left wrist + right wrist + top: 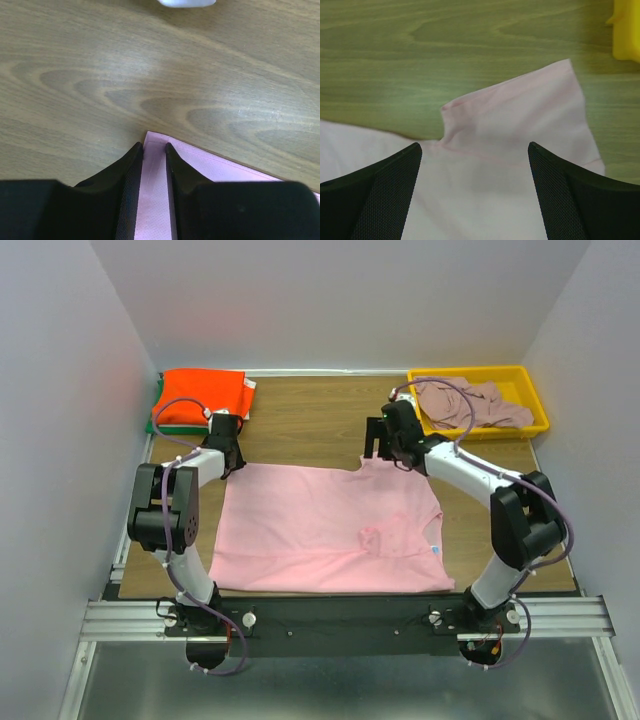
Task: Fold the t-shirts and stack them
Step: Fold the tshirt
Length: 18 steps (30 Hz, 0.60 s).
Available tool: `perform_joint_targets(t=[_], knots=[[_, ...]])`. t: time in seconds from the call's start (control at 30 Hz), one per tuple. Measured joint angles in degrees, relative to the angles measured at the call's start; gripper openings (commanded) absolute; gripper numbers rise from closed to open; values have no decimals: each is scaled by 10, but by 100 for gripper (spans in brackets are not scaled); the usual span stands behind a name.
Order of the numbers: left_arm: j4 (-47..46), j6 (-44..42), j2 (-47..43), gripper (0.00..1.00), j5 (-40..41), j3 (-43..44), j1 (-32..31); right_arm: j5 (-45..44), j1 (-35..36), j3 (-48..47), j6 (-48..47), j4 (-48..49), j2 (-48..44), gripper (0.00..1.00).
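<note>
- One light pink t-shirt point(330, 530) lies spread flat on the table point(310, 420).
- Your left hand point(154, 146) is narrow. Its fingers straddle the shirt's far-left corner, with a slim strip of cloth showing between them.
- Your right hand point(475, 145) gapes wide over a sleeve.
- The orange t-shirt point(200, 398) lies folded far left.
- The mauve t-shirt point(470, 400) lies crumpled in the yellow tray point(530, 390).

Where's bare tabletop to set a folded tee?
Bare table at back centre, between the orange t-shirt stack and the yellow tray. Narrow strip right of the pink t-shirt, under the right arm. Crowded: left gripper and right gripper at its far corners.
</note>
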<state>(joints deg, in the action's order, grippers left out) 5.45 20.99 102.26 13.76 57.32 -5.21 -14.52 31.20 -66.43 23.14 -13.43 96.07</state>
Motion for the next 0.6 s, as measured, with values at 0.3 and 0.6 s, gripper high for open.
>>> perform_joint_targets(t=[0.3,0.6], knots=[[-15,-10,19,0,-1,17,0,35,-139,-89,-28,0,105,88],[-16,-15,21,0,0,19,0,54,-164,-145,-44,-2,181,75]])
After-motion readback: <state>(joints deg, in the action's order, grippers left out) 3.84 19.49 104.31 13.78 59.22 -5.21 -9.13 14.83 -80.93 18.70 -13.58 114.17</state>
